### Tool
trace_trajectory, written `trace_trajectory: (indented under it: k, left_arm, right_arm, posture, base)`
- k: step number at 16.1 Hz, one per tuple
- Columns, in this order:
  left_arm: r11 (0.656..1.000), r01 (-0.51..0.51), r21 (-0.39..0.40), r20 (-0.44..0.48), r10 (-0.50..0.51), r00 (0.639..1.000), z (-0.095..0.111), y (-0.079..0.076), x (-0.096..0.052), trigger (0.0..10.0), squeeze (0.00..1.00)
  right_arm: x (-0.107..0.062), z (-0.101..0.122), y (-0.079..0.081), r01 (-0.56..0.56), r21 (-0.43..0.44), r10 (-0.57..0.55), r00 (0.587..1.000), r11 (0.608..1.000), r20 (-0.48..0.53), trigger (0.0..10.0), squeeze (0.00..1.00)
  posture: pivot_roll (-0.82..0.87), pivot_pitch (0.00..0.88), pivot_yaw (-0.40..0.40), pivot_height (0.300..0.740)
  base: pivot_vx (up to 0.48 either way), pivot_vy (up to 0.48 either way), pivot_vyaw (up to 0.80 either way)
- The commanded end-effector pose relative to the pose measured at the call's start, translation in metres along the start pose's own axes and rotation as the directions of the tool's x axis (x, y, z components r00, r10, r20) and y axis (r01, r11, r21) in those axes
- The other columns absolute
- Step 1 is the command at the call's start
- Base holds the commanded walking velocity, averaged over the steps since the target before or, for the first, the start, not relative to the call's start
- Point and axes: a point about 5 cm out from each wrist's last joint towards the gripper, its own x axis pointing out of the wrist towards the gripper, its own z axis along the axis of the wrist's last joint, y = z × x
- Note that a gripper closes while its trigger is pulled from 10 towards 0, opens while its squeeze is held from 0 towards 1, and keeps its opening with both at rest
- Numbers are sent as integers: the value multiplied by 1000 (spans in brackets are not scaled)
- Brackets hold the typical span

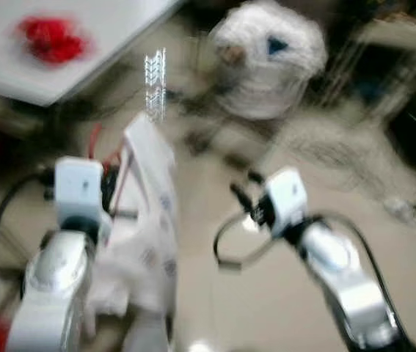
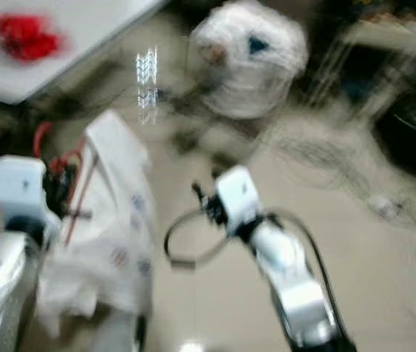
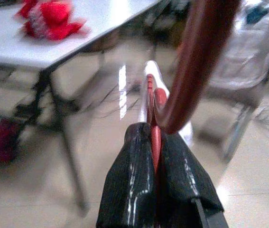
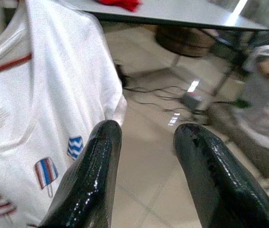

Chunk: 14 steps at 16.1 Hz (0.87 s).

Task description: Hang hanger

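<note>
My left gripper is shut on a red hanger, whose dark red hook curves up past the fingers. A white T-shirt with small popsicle prints hangs on the hanger, in front of my left arm. My right gripper is open with nothing between its fingers, a little to the right of the shirt and above the floor. The head views are blurred by motion.
A white table with a red cloth on it stands at the far left. A white bundle sits on a chair straight ahead. Cables lie on the tiled floor to the right.
</note>
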Motion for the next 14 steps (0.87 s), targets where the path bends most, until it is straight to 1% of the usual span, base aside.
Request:
trace_trajectory:
  k: [1,3,4,6,7,8,11,14]
  left_arm:
    - [1000,1,13,49,-2,999,11,-4,-3,10000,0]
    - [1000,-6,12,39,5,999,8,-4,-6,10000,0]
    - [1000,-26,3,32,26,999,6,-3,-10,10000,0]
    - [999,-46,-3,35,46,998,5,-2,-14,10000,0]
    - [999,-48,-4,37,48,998,5,-2,-13,10000,0]
    - [998,-64,-8,45,64,997,7,-2,-11,10000,0]
    - [997,-73,2,60,73,996,9,0,-7,10000,0]
    - [996,-91,3,84,91,992,13,2,-1,10000,0]
  right_arm:
    - [-2,5,-6,-2,-37,3,1000,999,24,10000,0]
    - [0,7,-7,-9,-36,10,999,999,30,10000,0]
    - [1,7,-9,-8,-29,9,999,1000,34,10000,0]
    - [2,4,-8,-36,-46,38,999,998,29,10000,0]
    - [2,4,-7,-43,-43,44,999,998,31,10000,0]
    - [4,5,-7,-61,-54,63,997,997,34,10000,0]
    - [8,7,-8,-72,-77,76,996,994,42,10000,0]
    - [11,11,-17,-24,-88,29,998,996,56,10000,0]
  posture:
    - [109,80,-130,740]
    - [115,77,-135,740]
    - [123,73,-143,740]
    - [131,63,-154,740]
    - [131,63,-154,740]
    - [134,56,-159,740]
    - [138,45,-167,740]
    - [137,46,-170,740]
  base:
    - [0,-480,800]
    - [0,-480,800]
    - [0,-480,800]
    - [0,-480,800]
    - [0,-480,800]
    - [0,-480,800]
    - [0,-480,800]
    - [0,-480,800]
